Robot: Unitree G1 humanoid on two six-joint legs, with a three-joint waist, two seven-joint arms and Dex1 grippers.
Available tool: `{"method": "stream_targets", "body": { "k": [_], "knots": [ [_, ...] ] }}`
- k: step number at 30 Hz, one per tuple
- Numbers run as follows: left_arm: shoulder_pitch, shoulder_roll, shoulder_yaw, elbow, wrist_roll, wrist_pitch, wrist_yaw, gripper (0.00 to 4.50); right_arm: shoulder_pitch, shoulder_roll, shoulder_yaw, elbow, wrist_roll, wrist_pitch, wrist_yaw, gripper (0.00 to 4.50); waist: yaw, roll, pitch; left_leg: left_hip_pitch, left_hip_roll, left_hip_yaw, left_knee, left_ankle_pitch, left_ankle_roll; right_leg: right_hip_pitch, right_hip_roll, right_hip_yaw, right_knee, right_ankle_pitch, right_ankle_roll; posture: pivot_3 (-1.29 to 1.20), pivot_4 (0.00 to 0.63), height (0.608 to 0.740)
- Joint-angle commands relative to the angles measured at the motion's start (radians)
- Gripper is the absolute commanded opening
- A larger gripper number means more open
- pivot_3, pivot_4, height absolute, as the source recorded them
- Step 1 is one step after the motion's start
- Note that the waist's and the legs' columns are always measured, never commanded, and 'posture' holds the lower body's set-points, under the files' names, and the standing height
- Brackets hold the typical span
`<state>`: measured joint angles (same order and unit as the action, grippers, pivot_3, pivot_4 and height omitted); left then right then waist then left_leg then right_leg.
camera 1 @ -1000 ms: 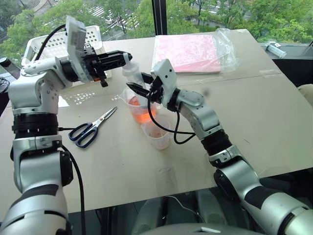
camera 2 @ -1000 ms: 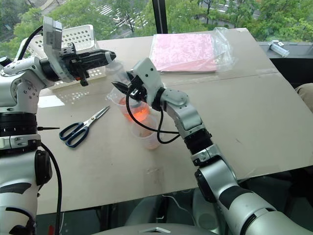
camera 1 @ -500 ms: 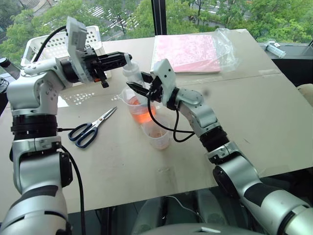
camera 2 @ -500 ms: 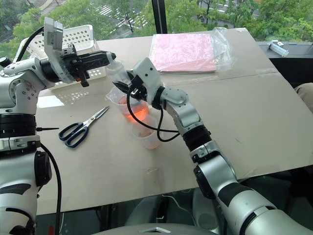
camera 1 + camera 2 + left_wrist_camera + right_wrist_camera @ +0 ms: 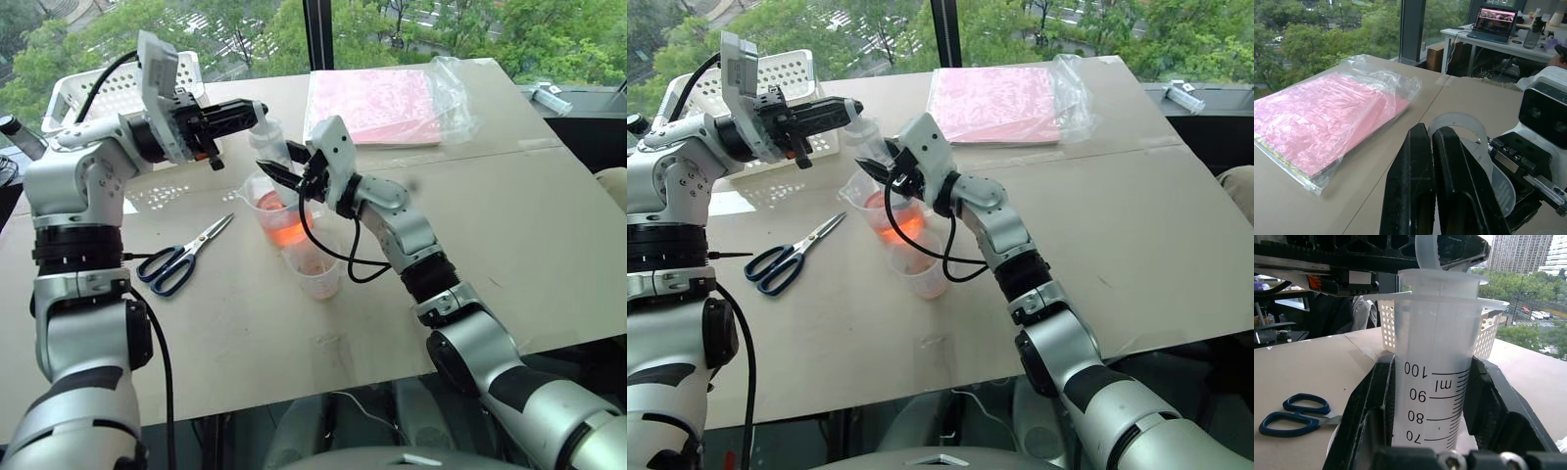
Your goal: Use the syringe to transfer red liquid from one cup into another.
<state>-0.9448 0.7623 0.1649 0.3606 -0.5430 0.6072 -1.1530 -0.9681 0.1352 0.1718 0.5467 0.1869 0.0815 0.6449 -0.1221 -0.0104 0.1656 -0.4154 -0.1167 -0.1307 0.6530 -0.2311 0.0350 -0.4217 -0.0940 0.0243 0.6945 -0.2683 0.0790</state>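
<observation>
The syringe is a wide clear plastic tube with black marks (100, 90, 80, 70) and stands nearly upright, its tip down in the larger cup with the red liquid. The right tool pinches its barrel from both sides. Above it, the left tool, pressed together, holds the white plunger top. The smaller cup stands just below the right tool on the desk.
</observation>
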Motion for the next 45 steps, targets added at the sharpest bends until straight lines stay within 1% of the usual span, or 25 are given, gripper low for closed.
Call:
{"method": "stream_targets", "body": {
  "k": [1, 7, 17, 33, 45],
  "knots": [
    [-0.067, 0.001, 0.077, -0.020, -0.044, -0.002, 0.045, 0.02, -0.014, 0.062, 0.048, -0.039, -0.006, 0.002, 0.027, 1.48, 0.000, 0.000, 0.000, 0.000, 0.000, 0.000, 0.000, 0.000, 0.000, 0.000, 0.000, 0.000, 0.000, 0.000, 0.000, 0.00, 0.150, 0.740],
    [-0.071, -0.006, 0.092, -0.032, -0.048, 0.017, 0.062, 0.02, 0.008, 0.059, 0.063, -0.058, -0.010, 0.021, 0.034, 1.48, 0.002, 0.000, 0.000, 0.000, 0.000, 0.000, 0.000, 0.000, 0.000, 0.000, 0.000, 0.000, 0.000, 0.000, 0.000, 0.00, 0.150, 0.740],
    [-0.105, -0.031, 0.112, -0.078, -0.071, 0.069, 0.138, 0.02, 0.023, 0.074, 0.083, -0.064, -0.014, 0.037, 0.036, 1.48, 0.003, 0.000, 0.000, 0.000, 0.000, 0.000, 0.000, 0.000, 0.000, 0.000, 0.000, 0.000, 0.000, 0.000, 0.000, 0.00, 0.150, 0.740],
    [-0.084, -0.026, 0.118, -0.077, -0.072, 0.081, 0.117, 0.02, 0.036, 0.086, 0.093, -0.081, -0.015, 0.043, 0.039, 1.48, 0.004, 0.000, 0.000, 0.000, 0.000, 0.000, 0.000, 0.000, 0.000, 0.000, 0.000, 0.000, 0.000, 0.000, 0.000, 0.00, 0.150, 0.740],
    [-0.094, -0.029, 0.124, -0.087, -0.078, 0.092, 0.146, 0.02, 0.040, 0.088, 0.094, -0.100, -0.017, 0.054, 0.042, 1.48, 0.004, 0.000, 0.000, 0.000, 0.000, 0.000, 0.000, 0.000, 0.000, 0.000, 0.000, 0.000, 0.000, 0.000, 0.000, 0.00, 0.150, 0.740]
  ]
}}
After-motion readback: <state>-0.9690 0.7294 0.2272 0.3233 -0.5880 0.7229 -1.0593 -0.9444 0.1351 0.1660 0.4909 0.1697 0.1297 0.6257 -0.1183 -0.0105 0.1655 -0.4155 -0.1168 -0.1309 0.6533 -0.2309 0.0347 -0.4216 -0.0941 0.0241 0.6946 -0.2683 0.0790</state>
